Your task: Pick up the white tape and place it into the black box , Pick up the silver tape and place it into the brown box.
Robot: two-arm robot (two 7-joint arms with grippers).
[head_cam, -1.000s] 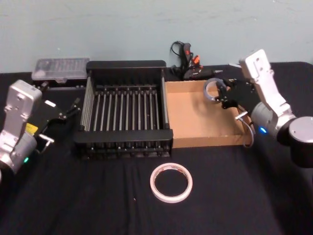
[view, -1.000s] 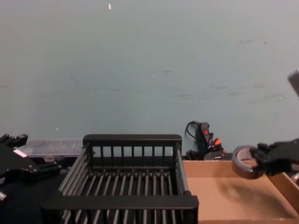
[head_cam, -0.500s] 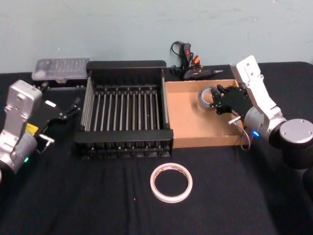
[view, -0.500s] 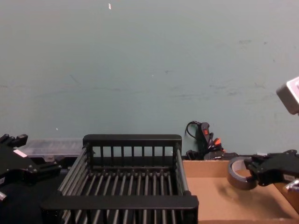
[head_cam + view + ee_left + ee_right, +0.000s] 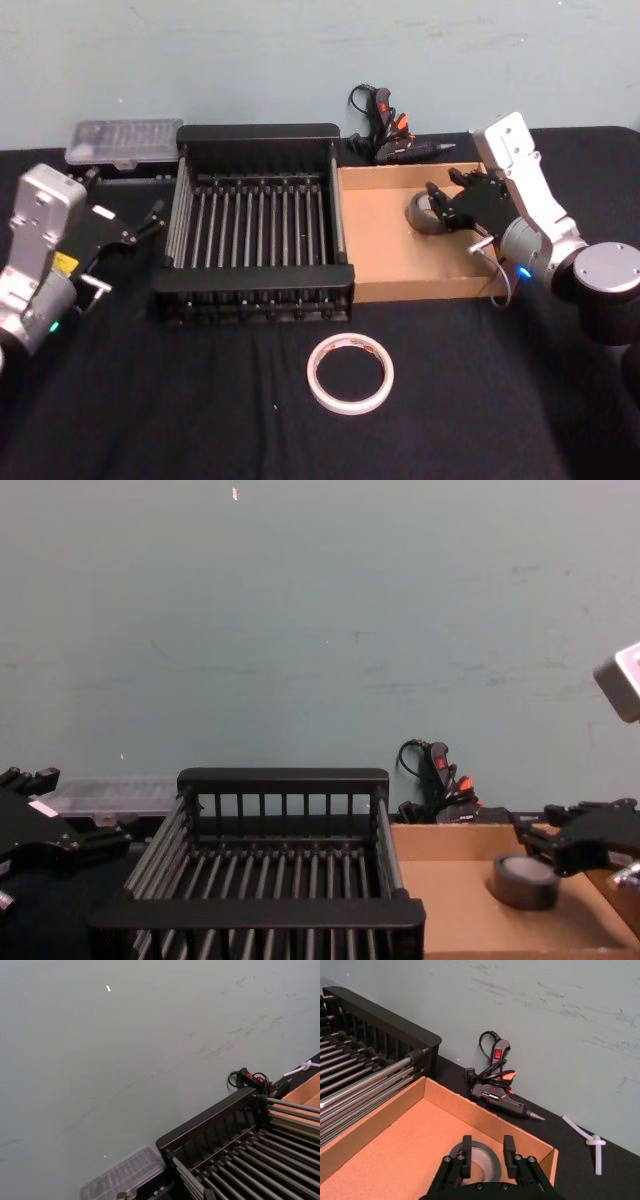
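Note:
The silver tape (image 5: 424,213) lies flat on the floor of the brown box (image 5: 385,255), near its middle, a little toward the back. My right gripper (image 5: 444,195) hovers just over it, open, its fingers (image 5: 466,1152) straddling the roll (image 5: 476,1158) without gripping it. In the chest view the tape (image 5: 525,881) rests below the open gripper (image 5: 541,830). The white tape (image 5: 350,373) lies flat on the black cloth, in front of the two boxes. The black box (image 5: 258,131) stands left of the brown one with nothing in it. My left gripper (image 5: 150,222) is parked, open, left of the black box.
A black glue gun (image 5: 386,130) with its cord lies behind the brown box. A clear plastic case (image 5: 124,141) sits behind the black box's left corner. A white plastic piece (image 5: 594,1145) lies on the cloth beyond the brown box.
My right gripper came down into the brown box with the silver tape and opened. The roll has gone from hanging in the jaws to lying on the box floor. The left arm stayed still.

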